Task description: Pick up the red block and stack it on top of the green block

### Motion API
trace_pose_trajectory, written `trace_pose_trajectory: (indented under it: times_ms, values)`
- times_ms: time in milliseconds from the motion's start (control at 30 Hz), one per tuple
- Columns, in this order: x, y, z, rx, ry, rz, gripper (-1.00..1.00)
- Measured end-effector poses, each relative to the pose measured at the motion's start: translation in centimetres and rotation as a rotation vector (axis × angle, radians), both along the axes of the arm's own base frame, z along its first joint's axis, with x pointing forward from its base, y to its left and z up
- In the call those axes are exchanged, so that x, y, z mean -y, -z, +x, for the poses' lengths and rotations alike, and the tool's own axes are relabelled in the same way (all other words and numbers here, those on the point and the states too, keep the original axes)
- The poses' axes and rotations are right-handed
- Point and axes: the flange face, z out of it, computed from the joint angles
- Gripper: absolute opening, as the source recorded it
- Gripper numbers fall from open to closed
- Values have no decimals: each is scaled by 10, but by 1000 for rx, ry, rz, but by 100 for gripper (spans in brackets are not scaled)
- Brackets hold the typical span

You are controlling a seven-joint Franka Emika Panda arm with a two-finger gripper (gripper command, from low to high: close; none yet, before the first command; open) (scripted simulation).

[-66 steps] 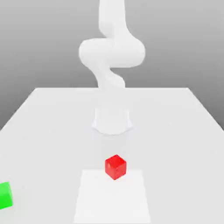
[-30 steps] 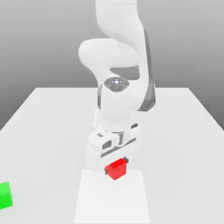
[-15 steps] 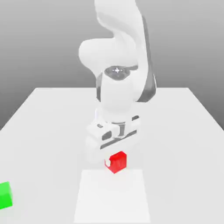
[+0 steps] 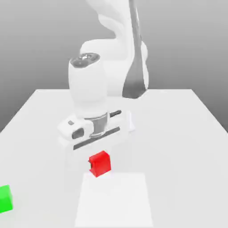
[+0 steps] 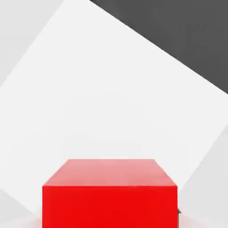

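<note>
Rendered scene: white robot arm over a plain white surface (image 4: 187, 133), grey backdrop behind.

Carry step in hand, judging by the layout. Hand (image 4: 99, 161) closed on the red block (image 4: 99, 163), block hanging just under the white wrist housing, apparently lifted clear of the surface, with a paler square patch (image 4: 115, 200) below and slightly toward the exterior view's right. In the hand view, the red block (image 5: 110, 193) close up, top face and near face plain and matte, level between the fingers, white surface and a dark band of background beyond.

Green block (image 4: 5, 199) resting on the surface at the exterior view's far left, near the front edge, partly cut off by the frame. Well apart from the red block, nothing lying between the two.

Next move, as a judgement: sideways travel toward the exterior view's left and nearer the front, height kept above the green block's top face, then squaring up directly overhead, a slow descent until the faces meet, and release only once the red block sits flat. Main risk: an off-centre placement tipping the red block off, or a low approach knocking the green block away.

No containers anywhere; only the two blocks and the bare surface.
</note>
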Motion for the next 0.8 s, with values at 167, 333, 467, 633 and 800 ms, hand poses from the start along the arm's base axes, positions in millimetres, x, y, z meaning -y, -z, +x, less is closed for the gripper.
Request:
trace_pose_trajectory:
  times_ms: [167, 333, 467, 633, 800]
  values:
    - [82, -6, 24, 2, 33, -8, -100]
    - [172, -11, 28, -16, 61, -50, -100]
    - [217, 13, 23, -33, 76, -78, -100]
    - [220, 41, 22, -34, 77, -80, 100]
    - [221, 34, 23, -33, 78, -82, 100]
